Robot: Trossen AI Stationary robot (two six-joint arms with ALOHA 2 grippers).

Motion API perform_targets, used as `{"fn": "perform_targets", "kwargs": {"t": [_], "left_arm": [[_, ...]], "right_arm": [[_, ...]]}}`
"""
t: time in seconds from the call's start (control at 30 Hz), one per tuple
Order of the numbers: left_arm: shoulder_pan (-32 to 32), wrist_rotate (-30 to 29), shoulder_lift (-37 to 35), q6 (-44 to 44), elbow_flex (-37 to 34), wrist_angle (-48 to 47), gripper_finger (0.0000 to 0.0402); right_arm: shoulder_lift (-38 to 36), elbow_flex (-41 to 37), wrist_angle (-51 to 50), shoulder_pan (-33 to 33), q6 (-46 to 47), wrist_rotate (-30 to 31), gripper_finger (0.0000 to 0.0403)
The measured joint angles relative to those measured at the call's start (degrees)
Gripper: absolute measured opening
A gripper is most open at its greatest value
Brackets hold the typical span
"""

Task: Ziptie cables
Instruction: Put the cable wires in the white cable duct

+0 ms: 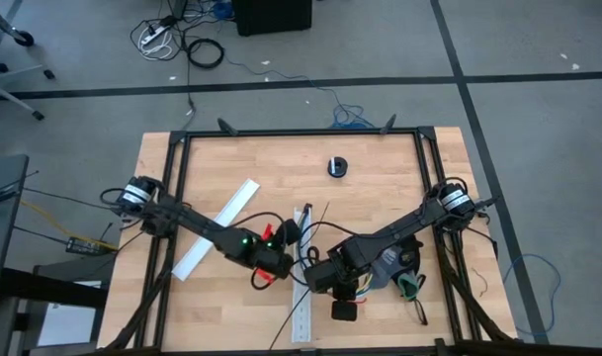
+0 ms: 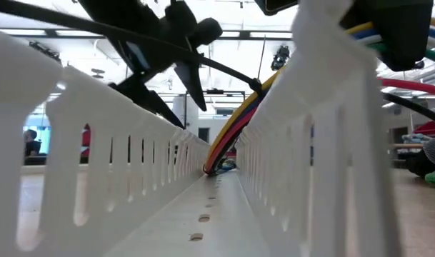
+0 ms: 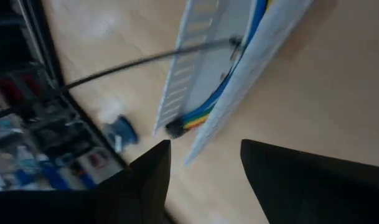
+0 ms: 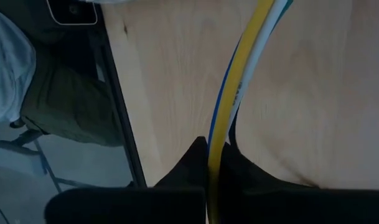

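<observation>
Left gripper [image 3: 205, 168]: two dark fingers [image 3: 149, 174] standing apart with a clear gap between them, nothing held in that gap. It hovers over the light wooden desk [image 1: 380, 198] just beside the far part of the long white slotted plastic channel [image 3: 195, 74]. In the high view the left gripper [image 1: 281, 259] sits close to the left side of that channel [image 1: 302, 287], near the desk's middle.

Right gripper [image 4: 215, 163]: fingers pressed together on the bundle of thin coloured cables [image 4: 239, 81], with the yellow wire running straight down between the finger tips; blue and white wires lie alongside it. In the high view the right gripper [image 1: 318, 275] is against the right side of the channel.

Cables: in the left wrist view the coloured bundle [image 3: 205, 112] lies inside the channel, its striped end sticking out near a small black end piece. In the low view the cables [image 2: 235, 121] arc up out of the channel's trough [image 2: 203, 214] toward the upper right.

Thin black plastic ziptie [image 3: 145, 59]: a straight strip crossing over the channel and touching the cables at its tip. In the high view a thin black strip [image 1: 287, 321] sticks out slanted in the air by the channel's lower end.

A small round black object [image 1: 338, 166] rests on the desk, well apart from both arms.
</observation>
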Motion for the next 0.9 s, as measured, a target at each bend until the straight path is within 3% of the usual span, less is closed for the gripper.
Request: {"fn": "perform_targets", "kwargs": {"t": [0.33, 0.77, 0.9], "left_arm": [[0.50, 3.23, 0.27, 18.53, -3.04, 12.09, 0.0190], [0.89, 4.10, 5.98, 24.14, -2.97, 14.05, 0.0190], [0.89, 4.12, 6.08, 23.55, -2.97, 12.88, 0.0173]], "right_arm": [[0.02, 0.00, 0.01, 0.00, -1.72, -1.15, 0.0004], [0.09, -0.04, -0.10, 0.02, -2.01, -1.63, 0.0004], [0.09, -0.04, -0.06, 0.02, -2.29, -1.61, 0.0004]]}}
